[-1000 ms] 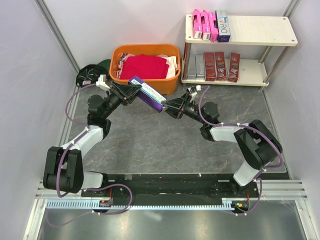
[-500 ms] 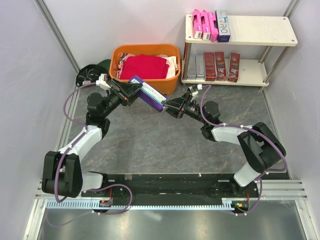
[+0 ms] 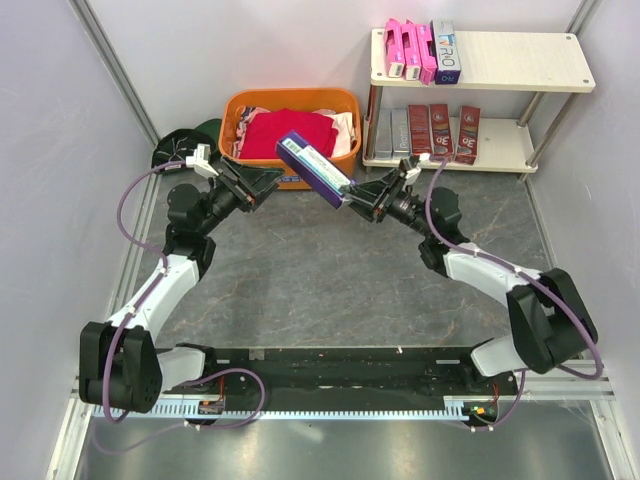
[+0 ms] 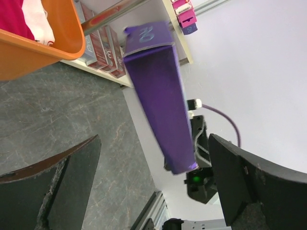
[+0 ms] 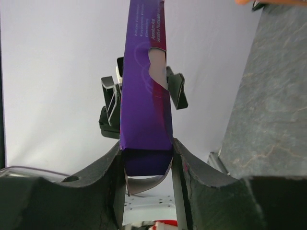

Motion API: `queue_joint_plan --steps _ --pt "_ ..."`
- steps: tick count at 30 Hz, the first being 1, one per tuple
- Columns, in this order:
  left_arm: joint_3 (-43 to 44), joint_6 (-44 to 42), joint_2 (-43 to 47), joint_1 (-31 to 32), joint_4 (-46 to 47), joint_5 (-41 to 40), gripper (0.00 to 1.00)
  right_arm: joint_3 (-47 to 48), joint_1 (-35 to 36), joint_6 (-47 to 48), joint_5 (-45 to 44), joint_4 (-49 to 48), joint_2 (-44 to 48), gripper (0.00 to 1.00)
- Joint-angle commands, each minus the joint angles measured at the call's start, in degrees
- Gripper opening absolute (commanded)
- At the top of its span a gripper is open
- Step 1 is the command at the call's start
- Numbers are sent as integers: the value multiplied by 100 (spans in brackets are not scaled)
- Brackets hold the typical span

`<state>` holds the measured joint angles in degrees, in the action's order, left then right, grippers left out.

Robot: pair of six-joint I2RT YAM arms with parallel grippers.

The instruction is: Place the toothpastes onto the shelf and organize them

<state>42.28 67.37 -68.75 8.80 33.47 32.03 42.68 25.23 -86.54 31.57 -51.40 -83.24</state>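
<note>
A dark purple toothpaste box (image 3: 313,168) hangs tilted in the air in front of the basket, with my right gripper (image 3: 358,197) shut on its lower end. In the right wrist view the box (image 5: 146,105) sits clamped between both fingers of that gripper (image 5: 146,163). My left gripper (image 3: 270,180) stands open just left of the box and apart from it. In the left wrist view the box (image 4: 160,100) floats free between its wide jaws (image 4: 153,187). The shelf (image 3: 520,60) at the back right holds pink boxes (image 3: 408,48) and one purple box (image 3: 446,50) on top. Below stand silver-grey (image 3: 398,130) and dark red boxes (image 3: 440,132).
An orange basket (image 3: 290,178) with a red cloth (image 3: 288,132) in it stands left of the shelf, right behind the two grippers. A dark cap-like object (image 3: 185,148) lies left of the basket. White walls close in on both sides.
My left gripper has opened and let go of the purple box. The right gripper has lifted the box up and to the right, toward the shelf.
</note>
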Motion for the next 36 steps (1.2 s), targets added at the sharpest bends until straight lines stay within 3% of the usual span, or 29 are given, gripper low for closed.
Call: queue_joint_plan --steps 1,6,16,26,36 --pt "219 -444 204 -1 -209 -4 100 574 -264 900 -143 821 668 23" --pt "219 -488 152 -1 -271 -4 100 1084 -616 1543 -186 1973 1099 24" --pt "289 -611 46 -1 -464 93 100 2174 -1951 1799 130 2634 1161 24" --pt "272 -664 -42 -1 -535 145 100 3272 -3392 1737 -195 3039 600 24" --pt "351 -726 -323 -1 -579 233 100 4740 -3780 2133 -881 3848 -411 24"
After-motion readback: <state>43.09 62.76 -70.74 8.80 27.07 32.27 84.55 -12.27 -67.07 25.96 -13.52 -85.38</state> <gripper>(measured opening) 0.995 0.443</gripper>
